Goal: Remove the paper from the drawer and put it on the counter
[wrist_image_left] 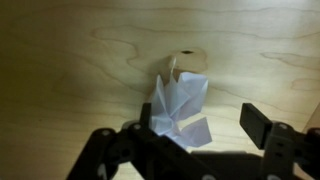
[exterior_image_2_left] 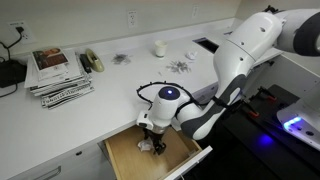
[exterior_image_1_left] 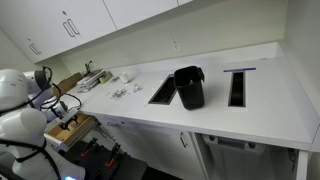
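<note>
The gripper (wrist_image_left: 200,138) stands open over the crumpled white paper (wrist_image_left: 182,105), which lies on the wooden floor of the drawer (wrist_image_left: 80,60). Centre the jaws on the raised folds, descend short of the wood, then close. Lift clear of the drawer front before crossing to the counter (exterior_image_2_left: 110,95); avoid the magazine stack (exterior_image_2_left: 58,72) and small scraps (exterior_image_2_left: 180,66) there.

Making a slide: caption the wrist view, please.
Open gripper above a crumpled white paper on the wooden bottom of the drawer.
</note>
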